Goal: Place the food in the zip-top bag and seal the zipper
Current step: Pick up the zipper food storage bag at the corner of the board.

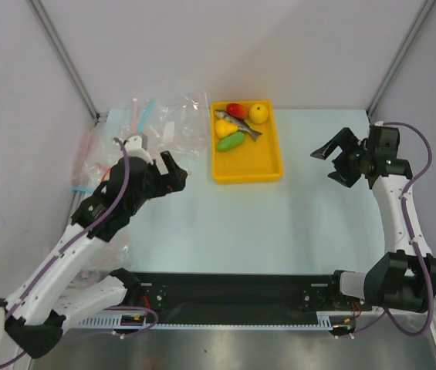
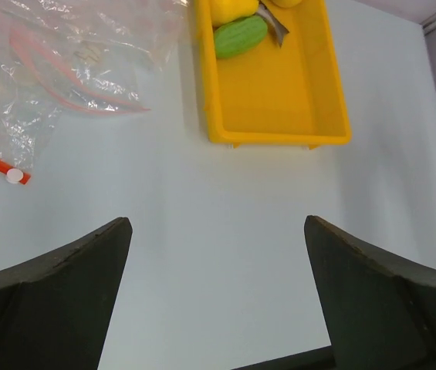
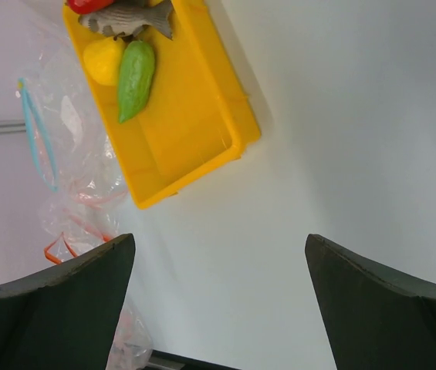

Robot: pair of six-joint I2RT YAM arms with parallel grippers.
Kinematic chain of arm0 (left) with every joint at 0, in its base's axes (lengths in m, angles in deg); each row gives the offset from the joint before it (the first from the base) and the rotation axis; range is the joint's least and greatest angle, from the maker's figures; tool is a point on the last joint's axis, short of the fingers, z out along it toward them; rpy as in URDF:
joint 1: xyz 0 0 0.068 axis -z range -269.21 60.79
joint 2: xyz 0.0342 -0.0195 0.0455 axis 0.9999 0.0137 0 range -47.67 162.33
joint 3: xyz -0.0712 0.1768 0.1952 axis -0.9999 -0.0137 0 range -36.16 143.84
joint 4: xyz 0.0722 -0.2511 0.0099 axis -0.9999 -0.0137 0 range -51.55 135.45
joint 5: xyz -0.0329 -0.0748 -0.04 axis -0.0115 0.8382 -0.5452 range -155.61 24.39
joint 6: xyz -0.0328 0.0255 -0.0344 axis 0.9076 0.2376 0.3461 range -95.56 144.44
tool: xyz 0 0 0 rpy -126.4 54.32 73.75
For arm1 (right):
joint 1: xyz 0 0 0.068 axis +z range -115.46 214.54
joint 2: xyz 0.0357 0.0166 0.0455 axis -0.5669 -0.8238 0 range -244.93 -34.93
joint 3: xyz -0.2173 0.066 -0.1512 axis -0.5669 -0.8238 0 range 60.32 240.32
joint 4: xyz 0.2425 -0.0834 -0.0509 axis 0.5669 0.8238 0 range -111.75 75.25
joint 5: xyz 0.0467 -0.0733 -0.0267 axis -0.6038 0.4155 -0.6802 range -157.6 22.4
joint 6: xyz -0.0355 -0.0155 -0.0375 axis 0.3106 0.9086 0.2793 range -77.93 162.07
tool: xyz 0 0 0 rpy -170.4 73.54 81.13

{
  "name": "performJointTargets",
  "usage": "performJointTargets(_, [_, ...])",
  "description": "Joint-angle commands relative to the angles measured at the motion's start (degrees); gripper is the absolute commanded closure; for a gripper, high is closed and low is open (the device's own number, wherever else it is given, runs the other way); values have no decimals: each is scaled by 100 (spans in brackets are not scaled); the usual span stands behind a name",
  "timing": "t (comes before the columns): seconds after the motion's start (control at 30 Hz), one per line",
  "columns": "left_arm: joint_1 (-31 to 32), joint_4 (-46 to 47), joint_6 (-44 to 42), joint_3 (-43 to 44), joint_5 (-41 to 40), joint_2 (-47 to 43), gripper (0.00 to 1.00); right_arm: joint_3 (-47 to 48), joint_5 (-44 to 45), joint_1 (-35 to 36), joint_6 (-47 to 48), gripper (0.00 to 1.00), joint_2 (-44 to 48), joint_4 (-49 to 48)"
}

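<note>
The food lies in a yellow tray (image 1: 260, 158) at the back centre: a grey fish (image 1: 238, 123), a red fruit (image 1: 237, 109), two yellow fruits (image 1: 258, 112) (image 1: 224, 128) and a green vegetable (image 1: 231, 141). The clear zip-top bag (image 1: 177, 123) lies flat left of the tray, its teal zipper (image 1: 145, 109) at its far left. My left gripper (image 1: 175, 176) is open and empty, near the bag's front edge. My right gripper (image 1: 323, 167) is open and empty, right of the tray. The right wrist view shows the fish (image 3: 125, 17), vegetable (image 3: 135, 77) and zipper (image 3: 36, 131).
Other clear bags with pink or red strips (image 1: 86, 158) lie at the far left, also in the left wrist view (image 2: 71, 69). Bare table lies under both open grippers (image 2: 218, 223) (image 3: 219, 239). The near half of the tray (image 2: 279, 100) holds nothing.
</note>
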Motion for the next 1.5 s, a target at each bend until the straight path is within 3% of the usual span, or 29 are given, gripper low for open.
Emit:
performJointTargets(0.0, [-206, -247, 158, 896, -87, 869, 0, 381, -161, -26, -22, 0, 73, -242])
performJointTargets(0.13, [-855, -390, 105, 1620, 421, 1687, 0, 891, -397, 1, -40, 0, -304, -285])
performJointTargets(0.23, [-1881, -214, 385, 1788, 1308, 2267, 0, 1339, -407, 149, -5, 0, -655, -251])
performJointTargets(0.33, [-2419, 49, 693, 1999, 1855, 2846, 0, 1840, -389, 272, -40, 0, -1094, -67])
performJointTargets(0.47, [-2659, 261, 703, 2726, 1935, 3690, 0, 2358, -485, 528, -67, 0, -1526, 83])
performJointTargets(0.87, [-3248, -494, -773, 5337, 1399, 6257, 3, 2808, -670, 695, 197, 0, -1562, 487])
performJointTargets(1.17, [-3810, -407, -1283, 5804, 1679, 6856, 4, 2597, -819, 695, 189, 1, -1132, 496])
performJointTargets(1.47, [-3995, -74, -1196, 6148, 2725, 7699, 9, 2474, -820, 695, 118, 1, -851, 479])
